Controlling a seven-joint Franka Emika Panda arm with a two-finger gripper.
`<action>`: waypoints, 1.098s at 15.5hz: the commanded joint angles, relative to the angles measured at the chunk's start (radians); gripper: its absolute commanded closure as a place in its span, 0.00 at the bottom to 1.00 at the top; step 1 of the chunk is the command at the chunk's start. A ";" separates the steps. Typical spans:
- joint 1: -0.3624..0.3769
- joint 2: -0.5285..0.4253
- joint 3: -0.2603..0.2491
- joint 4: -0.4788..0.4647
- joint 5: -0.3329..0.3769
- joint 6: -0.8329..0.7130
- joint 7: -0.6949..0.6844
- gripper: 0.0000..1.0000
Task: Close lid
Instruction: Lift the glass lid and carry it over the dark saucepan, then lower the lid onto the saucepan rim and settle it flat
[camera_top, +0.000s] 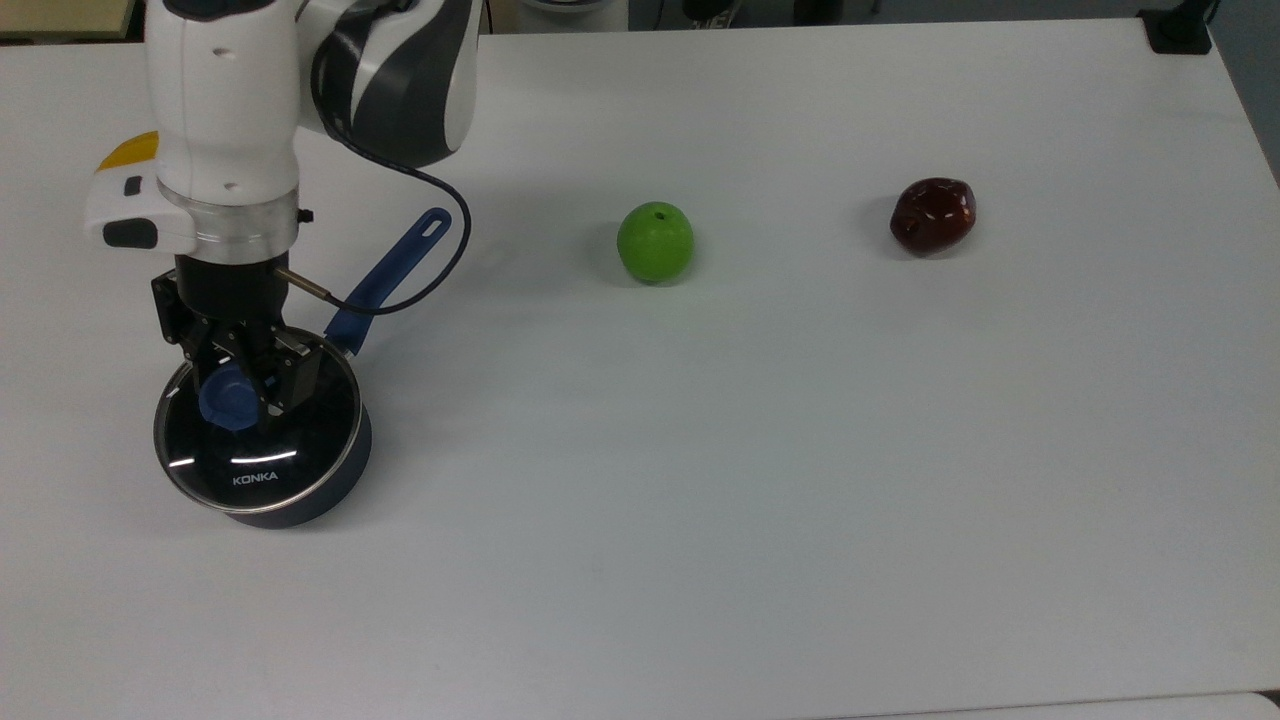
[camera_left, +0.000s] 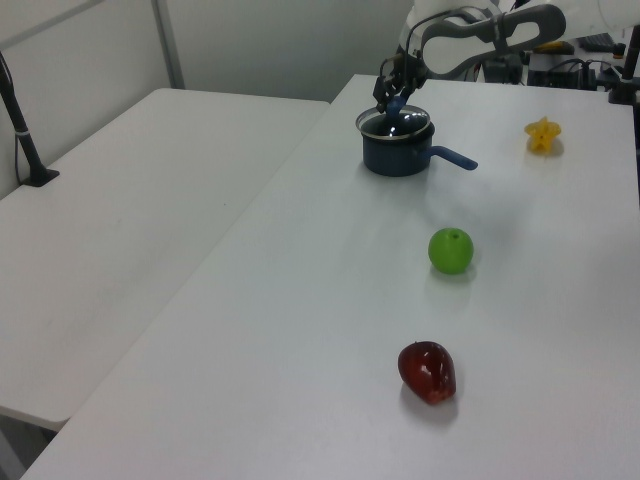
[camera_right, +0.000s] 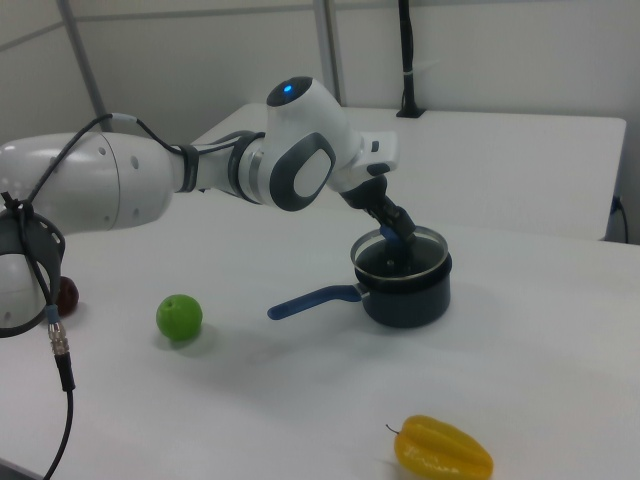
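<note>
white table (camera_top: 800, 500) lies mostly bare. obstacles: dark pot (camera_top: 300, 500) at the top view's left, blue handle (camera_top: 395, 265) angled up-right; green apple (camera_top: 655, 242) mid-table; red apple (camera_top: 933, 215) well apart, rightward; yellow fruit (camera_right: 443, 449) near the arm.

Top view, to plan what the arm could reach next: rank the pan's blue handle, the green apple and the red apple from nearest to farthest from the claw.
Measured from the claw holding the lid knob:
1. Blue handle, just up and toward the top view's right.
2. Green apple, mid-table.
3. Red apple, far toward the top view's right.
</note>
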 joint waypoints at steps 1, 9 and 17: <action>0.012 -0.006 -0.013 -0.015 -0.043 -0.017 0.030 0.44; 0.009 -0.005 -0.013 -0.035 -0.048 -0.009 0.022 0.44; -0.002 -0.032 -0.023 -0.078 -0.048 -0.009 0.016 0.44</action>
